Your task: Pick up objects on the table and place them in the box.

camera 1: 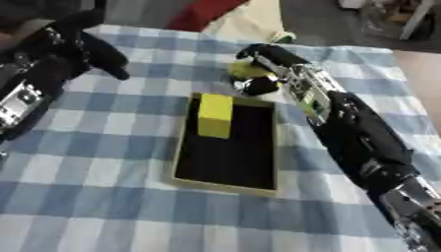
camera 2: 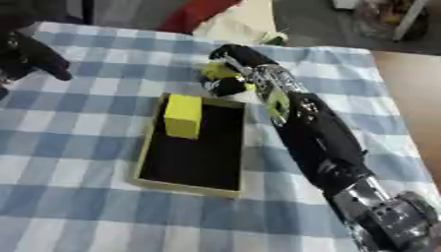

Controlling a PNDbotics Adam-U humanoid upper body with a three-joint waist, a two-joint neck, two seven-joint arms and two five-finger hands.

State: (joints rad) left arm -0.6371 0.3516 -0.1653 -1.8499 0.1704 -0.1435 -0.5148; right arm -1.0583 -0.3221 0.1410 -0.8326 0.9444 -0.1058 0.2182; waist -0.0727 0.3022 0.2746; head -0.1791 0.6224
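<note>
Right hand (camera 1: 267, 64): fingers open around a small yellow object (camera 1: 247, 70), just beyond the far rim of the box (camera 1: 226, 185). Box: black-lined, on the blue-checked counter (camera 1: 103, 197), containing one yellow block (camera 1: 215, 115) at its far left. Left hand (camera 1: 82, 44): upper left, fingers relaxed, holding nothing.

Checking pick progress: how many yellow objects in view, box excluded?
2. A yellow block lies in the box, at its far left end. A yellow object is at the right hand, just beyond the box; the hand may hide more.
</note>
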